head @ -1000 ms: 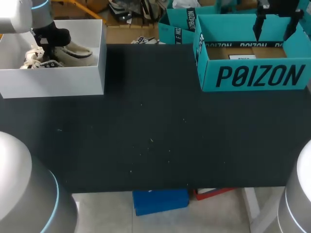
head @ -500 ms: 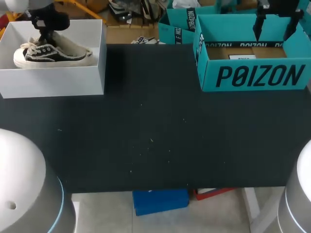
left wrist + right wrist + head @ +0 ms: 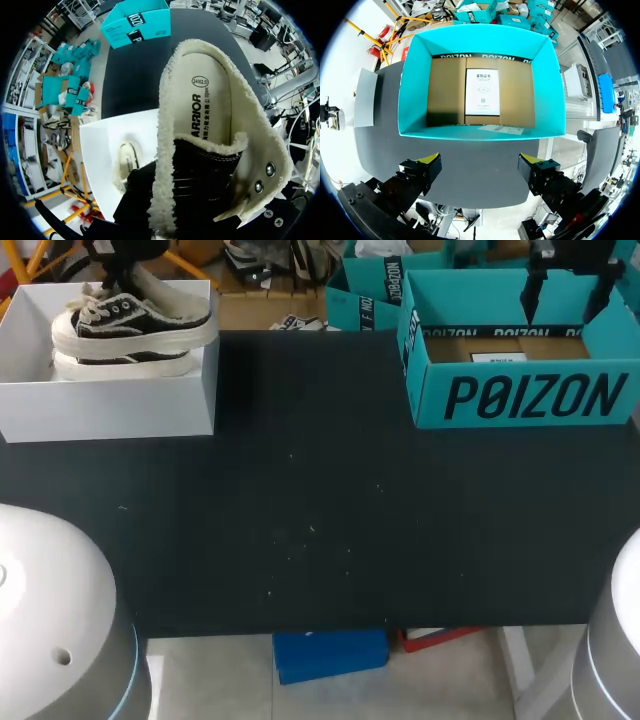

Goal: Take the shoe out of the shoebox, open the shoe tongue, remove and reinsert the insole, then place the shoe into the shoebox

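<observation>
The left gripper [image 3: 122,270] sits at the upper left of the head view, dark against the clutter behind, and it is clamped on the shoe [image 3: 135,322] at its collar. Its yellow tips are hidden in both views, so I judge the grip from the way the shoe hangs from it. A second ago this gripper was low inside the white shoebox [image 3: 110,410], among the contents. Half a second ago the shoe stood level near the box floor. Now it rides at rim height, toe towards the left edge of the frame and heel jutting over the box's right wall. The lift-out is therefore well under way but unfinished, since the shoe is not yet clear of the box or set on the table [image 3: 320,520].

The shoe has a black canvas upper, white laces and a thick cream sole. The left wrist view shows it [image 3: 210,150] right up against the gripper, with fleecy cream lining around the opening and a pale printed insole lying flat inside. Below it, in the box, lies a pale oval shape [image 3: 131,156], probably a second shoe.

The right gripper [image 3: 482,167] has not moved. Its fingers stand wide apart, holding nothing, over the teal box [image 3: 520,400] at the upper right.
</observation>
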You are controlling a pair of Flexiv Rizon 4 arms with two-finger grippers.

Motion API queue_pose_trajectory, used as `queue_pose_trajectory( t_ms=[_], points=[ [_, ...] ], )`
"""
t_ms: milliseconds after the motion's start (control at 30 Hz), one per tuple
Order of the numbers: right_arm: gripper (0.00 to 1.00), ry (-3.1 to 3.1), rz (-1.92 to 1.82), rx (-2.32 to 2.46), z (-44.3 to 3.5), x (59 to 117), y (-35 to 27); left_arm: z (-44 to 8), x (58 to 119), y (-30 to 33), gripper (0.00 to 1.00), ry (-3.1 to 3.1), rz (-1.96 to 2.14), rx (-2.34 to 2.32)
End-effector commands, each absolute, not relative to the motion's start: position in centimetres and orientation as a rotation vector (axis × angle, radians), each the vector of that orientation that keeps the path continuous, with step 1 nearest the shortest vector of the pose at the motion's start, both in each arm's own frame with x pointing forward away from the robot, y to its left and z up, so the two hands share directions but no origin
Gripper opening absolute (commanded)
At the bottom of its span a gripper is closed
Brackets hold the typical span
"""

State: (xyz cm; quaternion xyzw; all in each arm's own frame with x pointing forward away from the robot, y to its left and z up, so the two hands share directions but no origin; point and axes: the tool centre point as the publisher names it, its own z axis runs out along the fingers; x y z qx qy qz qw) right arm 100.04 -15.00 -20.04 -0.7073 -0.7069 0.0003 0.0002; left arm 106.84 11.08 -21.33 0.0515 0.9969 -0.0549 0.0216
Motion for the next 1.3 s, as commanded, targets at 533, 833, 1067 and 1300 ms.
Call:
queue_pose_trajectory(
  t_ms=[533, 833, 1067, 1300],
  points=[
    [1.00, -2.221, 0.001, -2.222, -20.0, 100.0, -15.0, -23.2, 85.9, -5.1, 0.00, 3.098, -0.113, 0.136],
    [1.00, -2.221, 0.001, -2.222, -20.0, 100.0, -15.0, -29.0, 82.8, -8.4, 0.00, 3.133, -0.080, 0.138],
    [1.00, -2.221, 0.001, -2.222, -20.0, 100.0, -15.0, -33.1, 83.4, -9.0, 0.00, 3.165, -0.108, 0.117],
    [1.00, -2.221, 0.001, -2.222, -20.0, 100.0, -15.0, -36.2, 84.7, -9.4, 0.00, 3.174, -0.114, 0.134]
  ],
)
